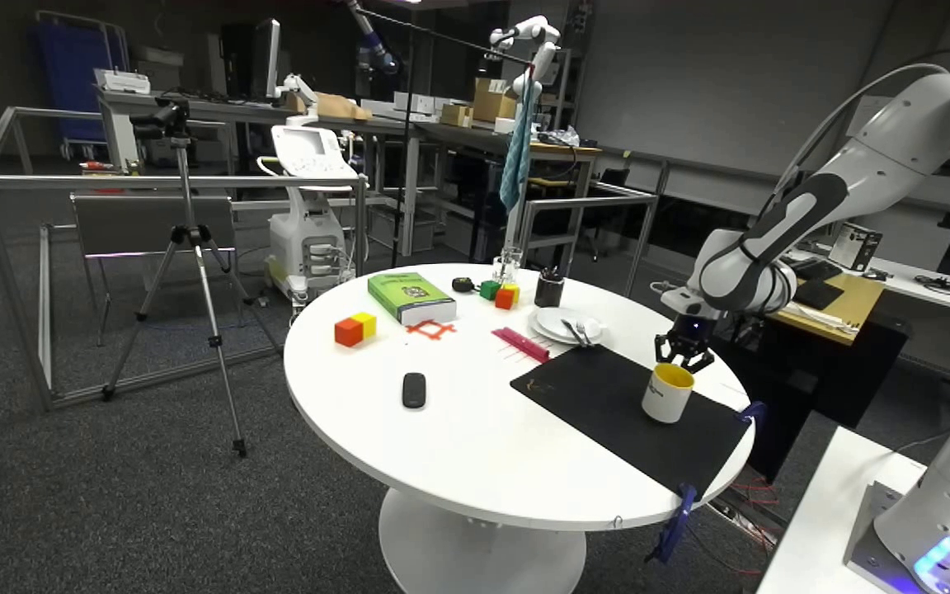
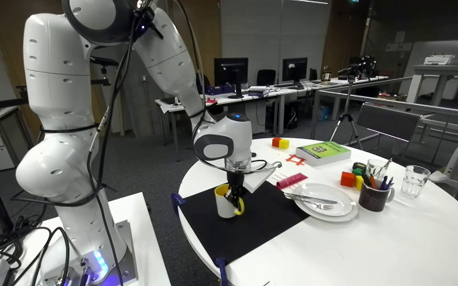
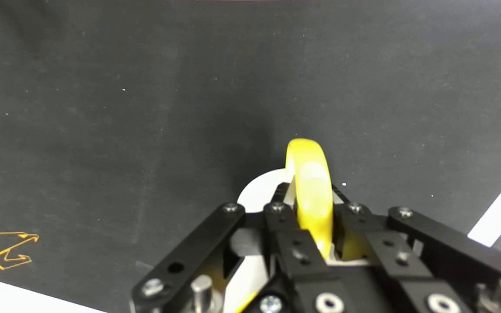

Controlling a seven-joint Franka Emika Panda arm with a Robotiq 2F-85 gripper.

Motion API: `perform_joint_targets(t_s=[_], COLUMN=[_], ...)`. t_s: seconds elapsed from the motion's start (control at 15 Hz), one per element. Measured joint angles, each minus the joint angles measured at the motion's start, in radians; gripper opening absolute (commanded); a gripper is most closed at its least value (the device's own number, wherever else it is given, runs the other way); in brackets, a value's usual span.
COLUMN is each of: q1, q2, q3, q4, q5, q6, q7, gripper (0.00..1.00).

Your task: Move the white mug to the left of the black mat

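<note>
A round white table (image 1: 475, 421) filled the working area (edge all the way around, so no corners to steer by). My robot arm (image 2: 169, 59) stood on a separate white bench (image 1: 825, 511) beyond the table's edge and leaned in across it. The black mat (image 1: 590, 396) lay flat along that same edge, I judged to keep the job within easy reach. Two stacked plates (image 2: 328, 190) sat at one of the mat's inner corners. The gripper (image 3: 311, 191) pointed down over the mat. At its lower end was the white mug (image 1: 666, 402), roughly upright, within the mat's outline and nearer the table's robot-side edge than the mat's inner side; whether its base touched the mat, I could not tell. Blue clamps (image 1: 676, 524) bit the table's edge at the mat's two outer corners, presumably to stop it sliding. Smallest was the mug's yellow handle (image 3: 311, 169): the gripper's fingers (image 3: 277, 214) stood close together, one on each side, seemingly pinching it because it was thinner than the mug's body. The mug was not yet left of the mat; I would want a straight lift, since a handle hold might let it swing.
</note>
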Motion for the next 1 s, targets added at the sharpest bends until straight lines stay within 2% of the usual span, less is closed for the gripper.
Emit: perform_joint_targets(t_s=[0.27, 0.67, 0.87, 1.0], q1=[-0.001, 0.000, 0.008, 0.022], q2=[-0.012, -0.096, -0.131, -0.144], q3=[0.000, -0.020, -0.042, -0.055], q4=[0.002, 0.015, 0.030, 0.042], q5=[0.052, 0.127, 0.140, 0.141], q6=[-0.044, -0.185, -0.240, -0.263], q7=[-0.056, -0.097, -0.070, 0.008], gripper=[0.02, 0.02, 0.02, 0.02])
